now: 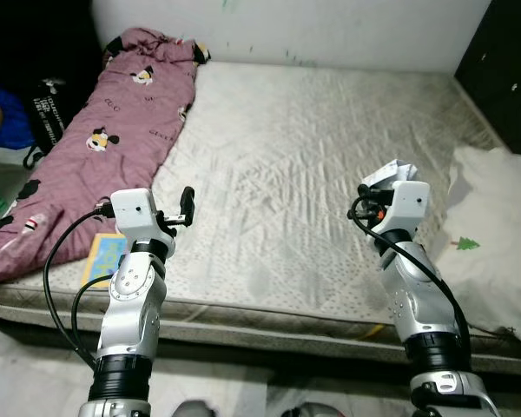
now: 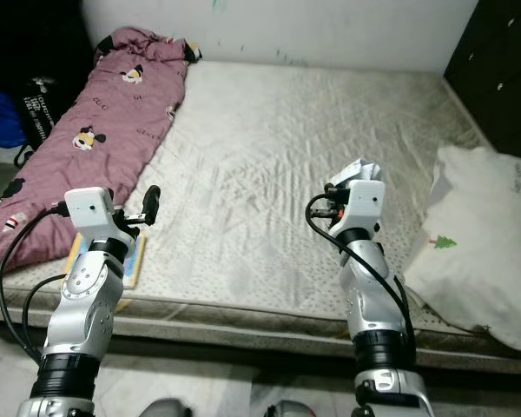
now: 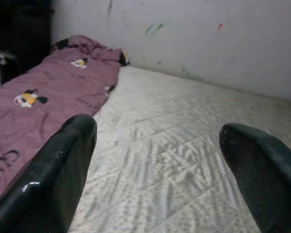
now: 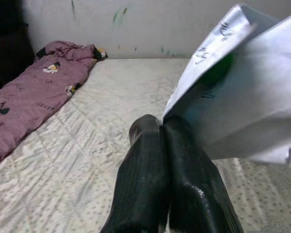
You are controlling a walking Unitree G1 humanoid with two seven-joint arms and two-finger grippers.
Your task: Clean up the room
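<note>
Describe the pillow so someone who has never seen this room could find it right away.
Start at the big bare mattress against the white wall. At its near right corner lies the white pillow, one corner pinched in the right gripper. Its small green tree print sets it apart from the maroon cartoon-print blanket along the left side.

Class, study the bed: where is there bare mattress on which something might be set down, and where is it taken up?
The widest free patch is the middle of the mattress, bordered by the maroon blanket on the left, the white pillow on the right and the wall behind. The right gripper pinches the pillow's corner there. The left front edge is crowded: a book beside the blanket.
</note>
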